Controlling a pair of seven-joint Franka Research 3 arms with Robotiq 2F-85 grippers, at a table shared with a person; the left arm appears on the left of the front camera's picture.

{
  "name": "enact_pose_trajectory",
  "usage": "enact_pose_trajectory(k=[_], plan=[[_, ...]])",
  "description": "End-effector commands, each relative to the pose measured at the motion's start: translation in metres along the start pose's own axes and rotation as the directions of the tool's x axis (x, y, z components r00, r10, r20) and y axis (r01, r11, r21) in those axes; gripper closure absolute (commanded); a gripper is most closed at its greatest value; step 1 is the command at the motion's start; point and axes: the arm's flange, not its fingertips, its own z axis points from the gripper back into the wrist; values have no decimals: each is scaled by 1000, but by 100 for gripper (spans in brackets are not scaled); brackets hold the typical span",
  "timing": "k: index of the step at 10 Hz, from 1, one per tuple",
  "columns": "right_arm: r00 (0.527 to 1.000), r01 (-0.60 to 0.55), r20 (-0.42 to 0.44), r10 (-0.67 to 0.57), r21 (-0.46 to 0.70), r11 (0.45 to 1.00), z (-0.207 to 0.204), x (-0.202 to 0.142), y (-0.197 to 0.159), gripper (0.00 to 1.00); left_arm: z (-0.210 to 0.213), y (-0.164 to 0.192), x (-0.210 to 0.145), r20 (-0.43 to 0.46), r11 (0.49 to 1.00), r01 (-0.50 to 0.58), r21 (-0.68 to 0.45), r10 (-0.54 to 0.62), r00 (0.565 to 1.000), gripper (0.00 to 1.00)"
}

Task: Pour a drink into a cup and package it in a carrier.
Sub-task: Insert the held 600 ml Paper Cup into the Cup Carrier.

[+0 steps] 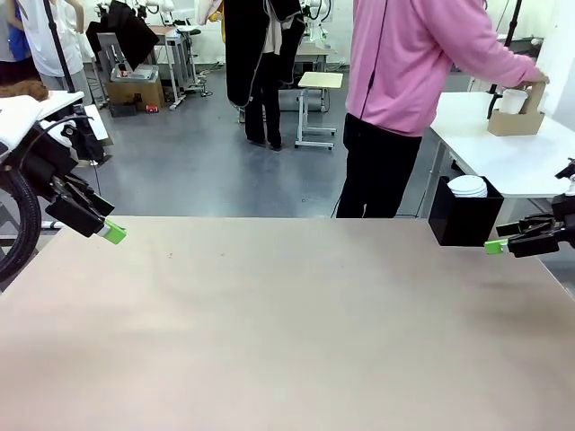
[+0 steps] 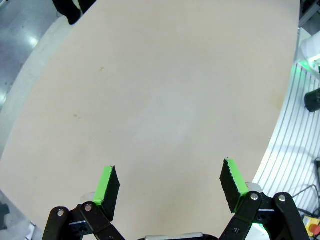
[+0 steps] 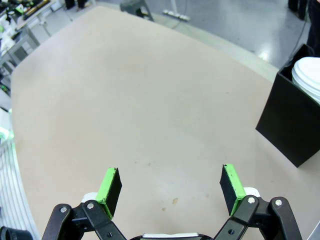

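The brown cardboard carrier (image 1: pixel 517 120) stands on a white side table (image 1: pixel 530 162) at the far right, off my table. A white cup (image 1: pixel 514 101) sits in it. A person in a pink top stands there with a hand (image 1: pixel 539 79) on the carrier's handle panel. The drink is out of view. My left gripper (image 1: pixel 112 233) hovers open over the left edge of the beige table (image 1: pixel 287 323), nothing between its pads (image 2: pixel 170 187). At the right edge my right gripper (image 1: pixel 494 245) is open and holds nothing too (image 3: pixel 170 187).
A black box (image 1: pixel 464 220) with a stack of white lids (image 1: pixel 467 186) stands at the table's far right corner, close to my right gripper; it also shows in the right wrist view (image 3: pixel 292 125). Stools and other tables stand farther back.
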Motion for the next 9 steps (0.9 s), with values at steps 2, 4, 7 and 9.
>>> enact_pose_trajectory(k=[2,4,7,9], plan=[[1000,-16,7,16,9,1000,2,0,0,0,1,-1,0,9,1000,0,-8,1,1000,0],[1000,-16,7,16,9,1000,2,0,0,0,1,-1,0,9,1000,0,-8,1,1000,0],[1000,-16,7,16,9,1000,2,0,0,0,1,-1,0,9,1000,0,-8,1,1000,0],[1000,-16,7,16,9,1000,2,0,0,0,1,-1,0,9,1000,0,-8,1,1000,0]])
